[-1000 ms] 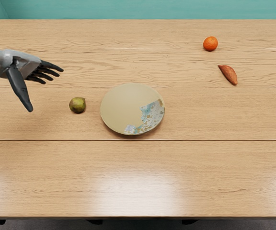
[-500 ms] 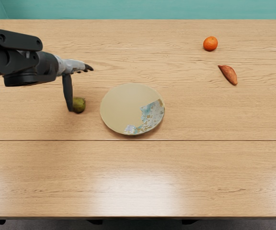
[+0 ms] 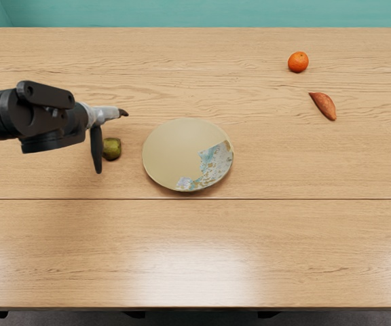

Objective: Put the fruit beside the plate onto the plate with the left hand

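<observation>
A small green pear-like fruit [image 3: 113, 148] rests on the table just left of the round beige plate [image 3: 175, 146], which has a blue-grey patterned patch at its lower right. My left hand [image 3: 107, 132] reaches in from the left edge, its dark forearm covering most of it. The hand is open. Its thumb [image 3: 96, 151] points down along the fruit's left side, and one fingertip [image 3: 122, 113] shows above the fruit. Whether the thumb touches the fruit I cannot tell. The plate holds nothing.
An orange [image 3: 298, 62] lies at the far right of the table, with a reddish sweet potato [image 3: 324, 105] just below and to its right. A seam crosses the tabletop [image 3: 195, 258] below the plate.
The left arm swung right from the table's left edge to the fruit, then dropped slightly, so the thumb now reaches lower beside it. The fruit and plate have not moved.
</observation>
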Action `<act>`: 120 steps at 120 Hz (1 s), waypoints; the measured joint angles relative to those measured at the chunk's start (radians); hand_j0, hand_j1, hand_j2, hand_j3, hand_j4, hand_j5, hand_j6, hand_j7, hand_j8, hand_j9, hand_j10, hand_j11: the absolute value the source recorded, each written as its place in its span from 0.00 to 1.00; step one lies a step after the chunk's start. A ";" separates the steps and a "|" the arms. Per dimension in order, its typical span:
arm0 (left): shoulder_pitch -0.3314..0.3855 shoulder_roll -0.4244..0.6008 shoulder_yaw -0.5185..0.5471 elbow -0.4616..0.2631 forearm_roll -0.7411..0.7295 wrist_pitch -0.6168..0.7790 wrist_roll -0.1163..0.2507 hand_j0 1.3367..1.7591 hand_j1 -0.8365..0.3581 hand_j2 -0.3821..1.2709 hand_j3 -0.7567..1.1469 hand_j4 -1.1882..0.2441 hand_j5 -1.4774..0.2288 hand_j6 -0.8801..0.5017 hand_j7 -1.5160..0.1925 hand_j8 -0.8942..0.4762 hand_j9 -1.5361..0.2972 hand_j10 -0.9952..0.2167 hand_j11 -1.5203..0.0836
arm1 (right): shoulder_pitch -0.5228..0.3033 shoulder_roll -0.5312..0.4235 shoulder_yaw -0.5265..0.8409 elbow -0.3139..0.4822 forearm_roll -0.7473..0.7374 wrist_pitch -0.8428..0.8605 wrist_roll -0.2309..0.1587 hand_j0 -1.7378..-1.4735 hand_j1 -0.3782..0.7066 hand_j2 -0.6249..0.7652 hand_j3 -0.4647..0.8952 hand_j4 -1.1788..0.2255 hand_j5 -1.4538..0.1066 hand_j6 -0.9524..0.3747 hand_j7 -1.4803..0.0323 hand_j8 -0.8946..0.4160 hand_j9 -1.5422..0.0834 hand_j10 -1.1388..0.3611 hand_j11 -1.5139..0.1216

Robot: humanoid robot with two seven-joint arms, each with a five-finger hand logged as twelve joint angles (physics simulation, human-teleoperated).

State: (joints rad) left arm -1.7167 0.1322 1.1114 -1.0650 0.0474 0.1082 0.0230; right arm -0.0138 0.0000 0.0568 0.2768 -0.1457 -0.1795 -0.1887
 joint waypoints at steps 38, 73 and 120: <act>0.032 -0.028 -0.003 0.002 -0.038 0.077 0.000 0.76 0.90 0.24 0.40 0.77 0.80 0.57 0.82 0.59 0.78 0.75 0.88 | 0.000 0.000 0.000 0.000 0.000 0.000 0.000 0.30 0.03 0.45 0.34 0.84 0.93 0.72 0.98 0.68 0.95 0.76 0.93; 0.066 -0.031 -0.001 0.002 -0.063 0.149 0.000 0.76 0.87 0.25 0.40 0.74 0.77 0.55 0.79 0.56 0.75 0.72 0.85 | 0.000 0.000 0.000 0.000 0.000 0.000 0.000 0.30 0.03 0.45 0.34 0.84 0.93 0.72 0.98 0.68 0.95 0.76 0.93; 0.068 -0.031 -0.002 0.002 -0.080 0.163 0.000 0.76 0.80 0.26 0.40 0.69 0.72 0.49 0.74 0.51 0.70 0.66 0.79 | 0.000 0.000 0.000 0.000 0.000 0.000 0.000 0.30 0.03 0.45 0.34 0.84 0.93 0.72 0.98 0.68 0.95 0.76 0.93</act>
State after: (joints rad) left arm -1.6484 0.1012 1.1095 -1.0631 -0.0328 0.2713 0.0230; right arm -0.0137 0.0000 0.0568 0.2767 -0.1457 -0.1795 -0.1887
